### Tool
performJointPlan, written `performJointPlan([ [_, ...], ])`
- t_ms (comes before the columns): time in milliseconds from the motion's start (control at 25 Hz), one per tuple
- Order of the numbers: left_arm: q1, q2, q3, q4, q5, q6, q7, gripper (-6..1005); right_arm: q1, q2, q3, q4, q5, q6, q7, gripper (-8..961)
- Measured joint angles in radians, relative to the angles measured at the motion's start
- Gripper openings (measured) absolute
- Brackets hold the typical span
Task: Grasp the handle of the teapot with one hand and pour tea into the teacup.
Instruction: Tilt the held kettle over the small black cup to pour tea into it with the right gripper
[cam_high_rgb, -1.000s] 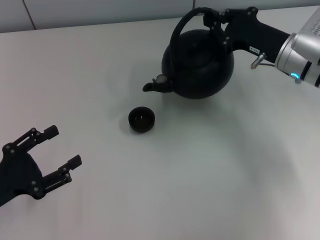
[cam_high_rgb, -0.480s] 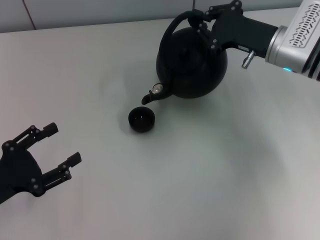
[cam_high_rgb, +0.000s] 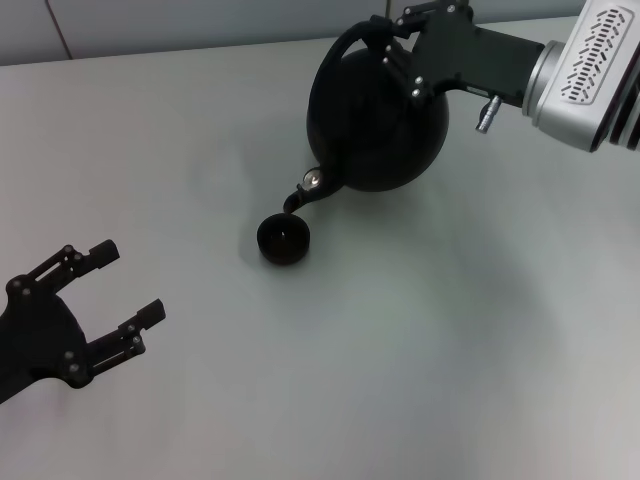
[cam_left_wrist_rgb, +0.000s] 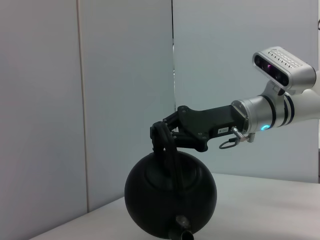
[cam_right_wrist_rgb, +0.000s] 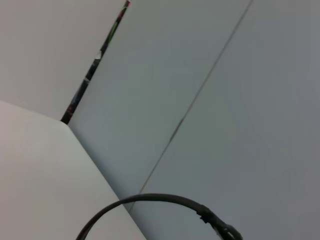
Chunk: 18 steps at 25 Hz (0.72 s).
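Head view: right gripper (cam_high_rgb: 395, 45) clamped on the handle (cam_high_rgb: 345, 45) of the teapot (cam_high_rgb: 378, 122), lifted above the worktop (cam_high_rgb: 420, 350) toward its far edge, tilted, spout (cam_high_rgb: 303, 195) dipping just over the teacup (cam_high_rgb: 283, 239) sitting near the worktop's middle. Left gripper (cam_high_rgb: 105, 300) idle by the near left corner, fingers spread wide, holding nothing

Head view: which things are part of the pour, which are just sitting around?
In the job:
- teapot, tipped with its spout over the cup
- handle, clamped by the right gripper
- teacup, on the table below the spout

Not in the job:
- left gripper, open, idle at the near left above the table
- nothing else lying about
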<state>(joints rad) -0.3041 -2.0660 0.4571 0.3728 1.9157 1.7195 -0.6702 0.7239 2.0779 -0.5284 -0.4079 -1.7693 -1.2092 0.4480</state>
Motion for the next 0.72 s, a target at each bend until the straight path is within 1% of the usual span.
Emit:
performJointPlan([
  [40,0.0,0.0,0.0,0.0,0.0,0.0,0.0,806,0.0,0.0,-0.019,-0.009,0.002,0.0,-0.002,86],
  [160,0.0,0.0,0.0,0.0,0.0,0.0,0.0,805,0.0,0.001,-0.03,-0.016,0.003,0.001,-0.01,85],
  [720,-0.002,0.0,0.0,-0.008,0.0,0.001,-0.002,806,0.004,0.006,-0.054,-0.021,0.003,0.002,-0.106,85],
])
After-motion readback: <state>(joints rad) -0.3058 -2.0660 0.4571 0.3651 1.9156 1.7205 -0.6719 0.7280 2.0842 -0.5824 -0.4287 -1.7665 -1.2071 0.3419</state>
